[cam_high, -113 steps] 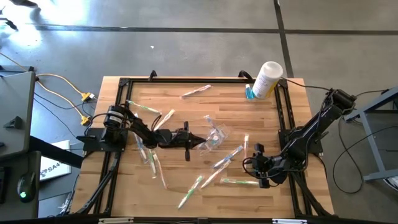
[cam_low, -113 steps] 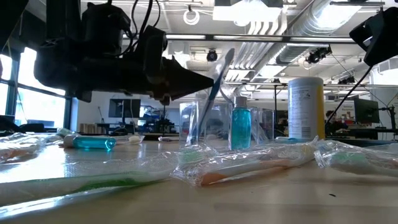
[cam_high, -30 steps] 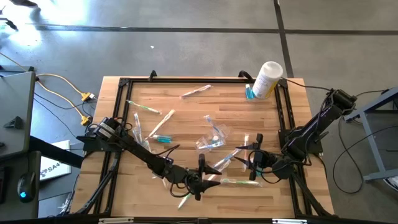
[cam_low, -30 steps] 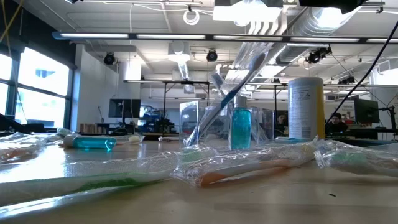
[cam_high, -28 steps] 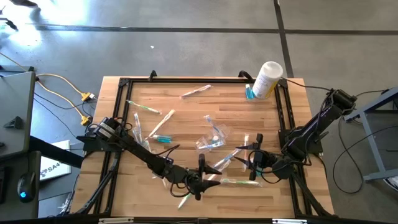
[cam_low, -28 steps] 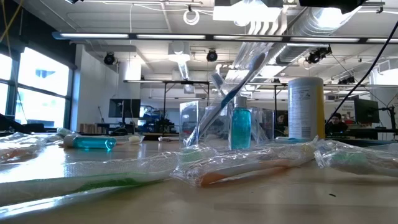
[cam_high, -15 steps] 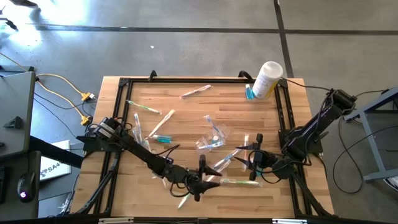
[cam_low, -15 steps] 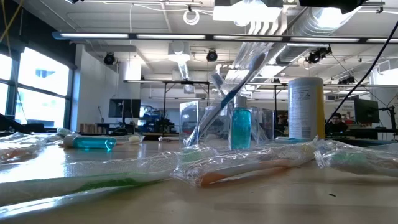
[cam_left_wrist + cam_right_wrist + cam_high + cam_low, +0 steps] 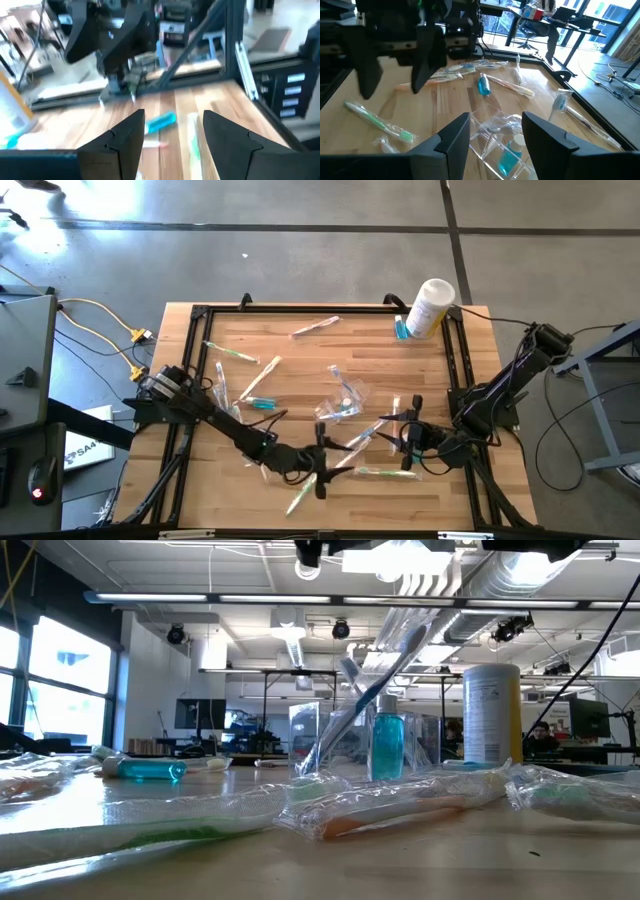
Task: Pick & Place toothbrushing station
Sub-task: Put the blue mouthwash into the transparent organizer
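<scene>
- Wooden worktop (image 9: 300, 350) fills the middle of the high view, and you can see wrapped toothbrushes (image 9: 316, 327) scattered loose over it, apparently waiting to be picked. The clear holder stands at centre. The left end effector (image 9: 318, 470) hangs at lower centre over a green-tipped brush (image 9: 301, 498), probably lining up a pick; the right end effector (image 9: 409, 437) waits at lower right.
- Crinkled wrap crosses the low view's foreground, with a teal bottle (image 9: 387, 747) and a brush standing in the holder behind. Both arms are cut off at the top edge.
- Blurred as the left wrist view is, you can see the fingers (image 9: 125, 142) spread apart and empty, with a teal bottle (image 9: 161, 121) between them.
- Right wrist view: fingers (image 9: 452, 140) parted, holding nothing, above the holder (image 9: 500, 137).
</scene>
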`<state>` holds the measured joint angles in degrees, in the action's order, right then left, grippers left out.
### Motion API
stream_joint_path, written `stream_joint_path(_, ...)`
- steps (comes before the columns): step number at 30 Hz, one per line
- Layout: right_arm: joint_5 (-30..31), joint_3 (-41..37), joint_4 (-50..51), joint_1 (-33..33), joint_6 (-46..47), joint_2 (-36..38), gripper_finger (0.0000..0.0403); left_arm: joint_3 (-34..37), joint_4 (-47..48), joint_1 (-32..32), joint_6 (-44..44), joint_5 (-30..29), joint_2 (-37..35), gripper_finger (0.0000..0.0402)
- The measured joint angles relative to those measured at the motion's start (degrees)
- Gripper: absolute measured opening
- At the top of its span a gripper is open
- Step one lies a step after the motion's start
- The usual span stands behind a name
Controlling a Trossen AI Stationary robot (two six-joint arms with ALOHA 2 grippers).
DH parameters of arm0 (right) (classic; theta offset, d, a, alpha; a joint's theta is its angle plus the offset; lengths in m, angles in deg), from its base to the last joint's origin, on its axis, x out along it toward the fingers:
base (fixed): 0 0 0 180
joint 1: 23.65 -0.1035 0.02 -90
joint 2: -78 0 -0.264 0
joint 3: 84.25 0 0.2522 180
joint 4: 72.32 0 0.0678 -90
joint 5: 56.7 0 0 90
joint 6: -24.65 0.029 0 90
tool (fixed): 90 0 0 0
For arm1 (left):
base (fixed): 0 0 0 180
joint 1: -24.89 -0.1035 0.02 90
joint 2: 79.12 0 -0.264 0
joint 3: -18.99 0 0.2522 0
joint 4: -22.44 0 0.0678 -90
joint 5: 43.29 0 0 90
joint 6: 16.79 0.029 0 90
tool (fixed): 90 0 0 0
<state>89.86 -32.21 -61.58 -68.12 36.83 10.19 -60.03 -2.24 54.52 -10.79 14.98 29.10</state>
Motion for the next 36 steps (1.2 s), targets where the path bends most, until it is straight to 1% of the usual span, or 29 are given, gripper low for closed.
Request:
stream_joint_path(2, -0.29, 0.0, 0.54, -0.02, 0.01, 0.0, 0.0171, 0.02, 8.65, 0.02, -1.18, -0.17, -2.73, 0.0196)
stream_joint_path(3, -0.84, 0.0, 0.74, -0.02, 0.02, 0.0, 0.0171, 0.04, 12.51, 0.06, -3.22, -0.3, -3.98, 0.0196)
stream_joint_path(5, -1.64, 0.0, 1.49, -0.02, 0.07, -0.02, 0.0171, -1.28, 21.12, 0.11, -10.01, -0.69, -6.73, 0.0196)
stream_joint_path(7, -1.64, 0.0, 1.67, -0.03, 0.11, -0.02, 0.0171, -3.47, 32.34, 0.38, -16.75, -1.92, -10.02, 0.0196)
stream_joint_path(10, -1.66, 0.0, 1.95, -0.04, 0.2, -0.02, 0.0171, -8.11, 50.81, 0.39, -24.89, -1.98, -13.34, 0.0196)
stream_joint_path(13, -1.66, 0.0, 2.21, -0.04, 0.7, -0.02, 0.0171, -12.94, 67.55, 0.31, -35.03, -2.25, -13.54, 0.0196)
stream_joint_path(15, -1.66, 0.01, 2.46, -0.04, 1.41, -0.02, 0.0171, -15.93, 79.22, 0.21, -41.64, -3.51, -13.54, 0.0196)
stream_joint_path(17, -1.69, 0.0, 2.73, -0.04, 1.51, -0.02, 0.0171, -17.51, 86.84, -0.02, -48.29, -3.43, -13.65, 0.0196)
stream_joint_path(20, -1.69, 0.0, 2.67, -0.04, 1.53, -0.02, 0.0171, -17.22, 98.24, -0.58, -57.16, -3.54, -13.49, 0.0196)
stream_joint_path(23, -1.69, 0.0, 2.7, -0.04, 1.53, -0.02, 0.0171, -17.25, 104.43, -1.0, -60.46, -3.82, -13.59, 0.0196)
stream_joint_path(31, -1.67, 0.0, 2.72, -0.04, 1.53, -0.02, 0.0171, -15.72, 102.53, -4.28, -59.84, -2.93, -13.46, 0.0196)
stream_joint_path(33, -1.69, 0.0, 2.78, -0.04, 1.53, -0.02, 0.0171, -14.56, 102.9, -5.71, -59.78, 1.16, -13.46, 0.0196)
stream_joint_path(35, -1.95, 0.0, 2.78, -0.04, 1.53, -0.02, 0.0171, -12.92, 103.22, -7.33, -56.46, 7.23, -13.44, 0.0196)
stream_joint_path(36, -2.54, 0.0, 2.78, -0.04, 1.53, -0.02, 0.0171, -12.0, 103.52, -8.04, -54.64, 9.29, -13.44, 0.0196)
